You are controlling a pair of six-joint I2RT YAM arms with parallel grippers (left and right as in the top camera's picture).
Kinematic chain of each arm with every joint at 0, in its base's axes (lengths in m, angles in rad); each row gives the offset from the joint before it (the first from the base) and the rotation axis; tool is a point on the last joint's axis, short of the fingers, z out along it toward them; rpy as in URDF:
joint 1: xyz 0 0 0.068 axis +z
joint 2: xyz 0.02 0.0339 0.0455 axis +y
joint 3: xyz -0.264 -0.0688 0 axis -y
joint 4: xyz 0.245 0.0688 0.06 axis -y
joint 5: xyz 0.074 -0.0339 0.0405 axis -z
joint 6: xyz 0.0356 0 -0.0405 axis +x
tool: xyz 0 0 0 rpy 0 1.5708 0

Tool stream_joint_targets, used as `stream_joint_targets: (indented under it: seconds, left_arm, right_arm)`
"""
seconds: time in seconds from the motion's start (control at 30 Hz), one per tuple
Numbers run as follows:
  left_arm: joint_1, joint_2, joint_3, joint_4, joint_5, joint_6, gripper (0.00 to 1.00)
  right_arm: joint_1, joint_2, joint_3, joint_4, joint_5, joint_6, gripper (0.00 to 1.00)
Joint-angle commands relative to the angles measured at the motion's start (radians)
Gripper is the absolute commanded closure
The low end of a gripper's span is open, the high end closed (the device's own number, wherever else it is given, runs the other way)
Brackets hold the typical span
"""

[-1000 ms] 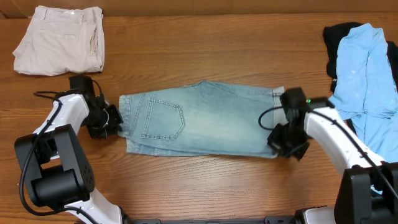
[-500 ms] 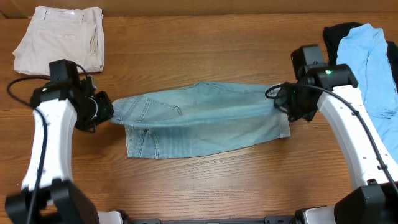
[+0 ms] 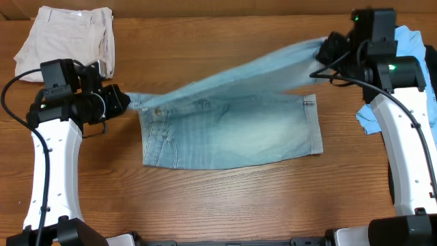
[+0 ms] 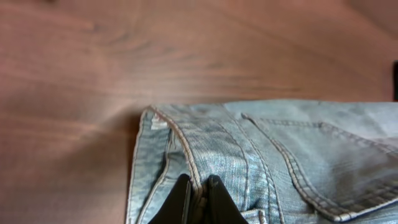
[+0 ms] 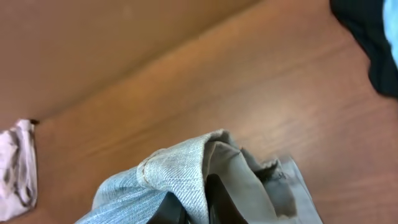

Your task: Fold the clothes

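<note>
overhead view: at the far left corner of the wooden surface [image 3: 225,205] lie the beige shorts [image 3: 65,42], folded into a flat stack, apart from everything else. just beside them and nearer the front, the left arm [image 3: 51,157] reaches in, and the left jaws are clenched on the left end of the denim shorts [image 3: 232,133], well above the wood. the left wrist view shows the two dark fingertips [image 4: 181,198] pinched together on a stitched seam at that edge, with the curved stitching of a back pocket [image 4: 329,162] running off to the right. the faded light-blue denim shorts fill the middle of the surface: one layer lies flat with its hem at the right, while the other layer is pulled up into a taut band that slants from the left jaws toward the far right. at the upper end of that band the right jaws are grasping the denim, held off the surface. the right wrist view shows them shut on a bunched corner of the hem, with the pale inside of the cloth turned outward. the right arm [image 3: 403,137] stands along the right side, and the sky-blue shirt [image 3: 372,116] lies partly hidden behind it at the right edge. a black garment [image 5: 373,37] shows in the top right corner of the right wrist view.
</note>
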Motion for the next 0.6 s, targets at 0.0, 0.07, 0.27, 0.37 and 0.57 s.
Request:
stream_joint_targets:
  seconds: [0.0, 0.07, 0.27, 0.37, 0.57]
  left_arm:
    - [-0.002, -0.016, 0.021, 0.039, 0.014, -0.007, 0.96]
    - [-0.008, -0.012, 0.021, 0.061, 0.014, -0.006, 0.96]
    - [-0.062, 0.022, 0.02, 0.168, 0.008, -0.006, 0.96]
    - [-0.095, 0.064, 0.02, 0.228, -0.002, -0.006, 0.96]
    - [-0.122, 0.179, 0.02, 0.316, -0.068, -0.007, 0.96]
  right_arm:
    - [-0.014, 0.019, 0.029, 0.03, 0.032, -0.014, 0.96]
    - [-0.014, 0.042, 0.029, 0.031, 0.032, -0.014, 0.96]
    - [-0.016, 0.13, 0.023, 0.05, 0.036, -0.014, 0.96]
    - [-0.016, 0.171, 0.023, 0.068, 0.036, -0.031, 0.96]
    - [-0.017, 0.216, 0.023, 0.073, 0.083, -0.036, 0.96]
